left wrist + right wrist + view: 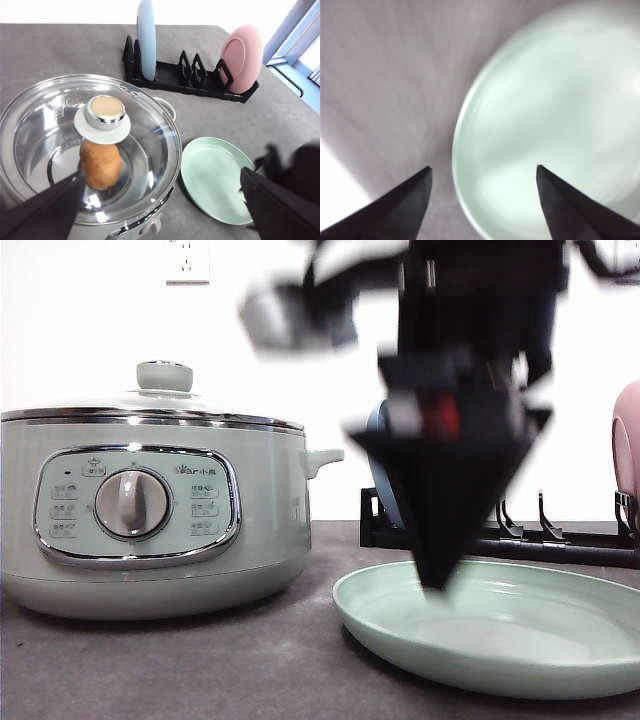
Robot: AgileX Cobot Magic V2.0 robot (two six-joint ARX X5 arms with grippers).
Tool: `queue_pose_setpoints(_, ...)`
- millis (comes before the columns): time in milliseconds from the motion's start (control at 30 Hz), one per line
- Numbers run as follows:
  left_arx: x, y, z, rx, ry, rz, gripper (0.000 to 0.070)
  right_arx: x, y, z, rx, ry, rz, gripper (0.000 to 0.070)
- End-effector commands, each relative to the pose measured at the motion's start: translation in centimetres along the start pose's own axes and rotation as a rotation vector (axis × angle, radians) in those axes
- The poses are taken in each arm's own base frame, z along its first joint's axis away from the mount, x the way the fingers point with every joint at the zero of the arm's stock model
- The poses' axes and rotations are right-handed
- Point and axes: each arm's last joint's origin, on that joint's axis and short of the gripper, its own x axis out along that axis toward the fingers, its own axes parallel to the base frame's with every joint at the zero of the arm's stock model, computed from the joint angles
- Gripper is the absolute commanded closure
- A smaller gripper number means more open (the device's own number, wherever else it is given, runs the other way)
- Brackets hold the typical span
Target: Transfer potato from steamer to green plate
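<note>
The potato (100, 165), orange-brown, lies inside the pale green steamer (150, 510) under its closed glass lid (50, 135) with a green knob (105, 111). In the left wrist view my left gripper (162, 174) hangs above the steamer, open wide, nothing between its fingers. The green plate (560, 665) lies on the table right of the steamer and holds nothing. My right gripper (440, 575), blurred with motion, points down over the plate's left rim. In the right wrist view it (483, 168) is open and empty above the green plate (555, 115).
A black dish rack (200, 82) stands behind the plate, holding an upright blue plate (146, 40) and a pink dish (242, 57). The grey table (60, 50) ends at the right, near a blue frame (295, 30).
</note>
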Motion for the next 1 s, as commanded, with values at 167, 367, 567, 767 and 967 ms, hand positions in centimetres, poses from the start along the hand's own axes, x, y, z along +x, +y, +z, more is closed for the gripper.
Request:
queue_pose_setpoints(167,-0.3,-0.3,0.6,0.027,-0.024,-0.005,0.0066,-7.5,-2.3,0.9,0.094,-0.291,0.061,0.0284)
queue_pose_setpoints(367,-0.3,-0.3,0.6,0.019,-0.024,-0.005,0.0066,-13.2,-5.3,0.6,0.163,-0.509,0.165,0.0284)
queue_pose_setpoints(567,-0.3,-0.3,0.6,0.012,-0.024,-0.005,0.0067,-16.5,-7.7,0.1,0.186,-0.673,0.386,0.0284)
queue_pose_setpoints(767,-0.3,-0.3,0.6,-0.002,-0.024,-0.005,0.0066,-16.5,-8.8,-0.4,0.199,-0.676,0.478,0.0284)
queue_pose_setpoints(967,-0.3,-0.3,0.6,-0.004,-0.024,-0.005,0.0067,-16.5,-8.9,-0.4,0.201,-0.678,0.473,0.0284)
